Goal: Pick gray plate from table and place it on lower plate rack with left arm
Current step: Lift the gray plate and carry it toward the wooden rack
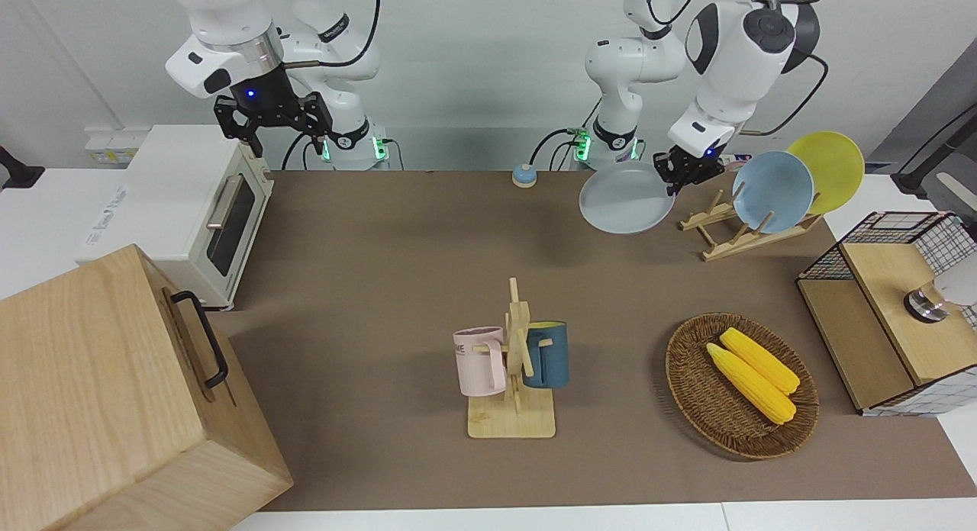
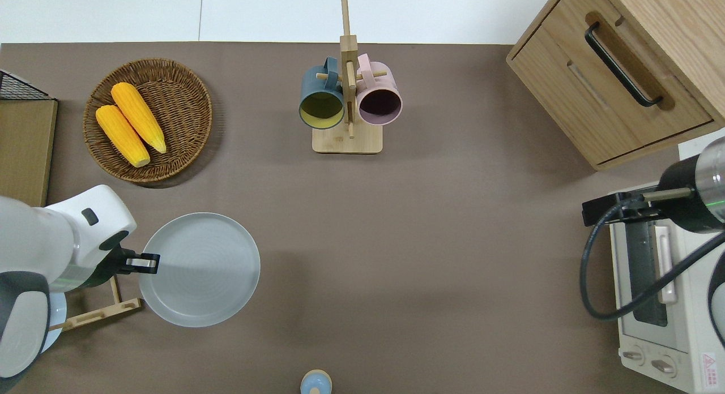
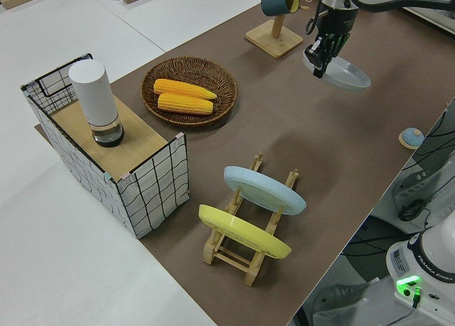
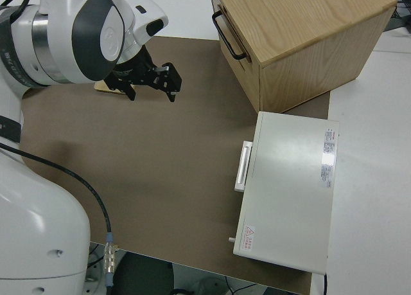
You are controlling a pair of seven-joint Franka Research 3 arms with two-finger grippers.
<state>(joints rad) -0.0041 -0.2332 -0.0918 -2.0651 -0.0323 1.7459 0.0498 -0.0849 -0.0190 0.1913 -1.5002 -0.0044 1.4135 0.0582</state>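
My left gripper [image 1: 675, 171] is shut on the rim of the gray plate [image 1: 626, 197] and holds it up in the air, roughly level. In the overhead view the gripper [image 2: 144, 262] and plate [image 2: 199, 269] are over the table at the low end of the plate rack [image 2: 102, 313]. The light-wood rack [image 1: 733, 245] holds a sky-blue plate [image 1: 772, 191] and a yellow plate [image 1: 828, 171] in its upper slots. The left side view shows the gripper [image 3: 321, 56], the plate [image 3: 345, 70] and the rack [image 3: 234, 258]. My right gripper [image 1: 275, 123] is parked and open.
A mug tree [image 1: 515, 363] with two mugs stands mid-table. A wicker basket [image 1: 687, 386] holds two corn cobs. A wire crate [image 1: 893, 310] stands at the left arm's end. A toaster oven [image 1: 183, 210] and a wooden drawer box [image 1: 114, 394] stand at the right arm's end. A small blue bell [image 1: 523, 175] sits near the robots.
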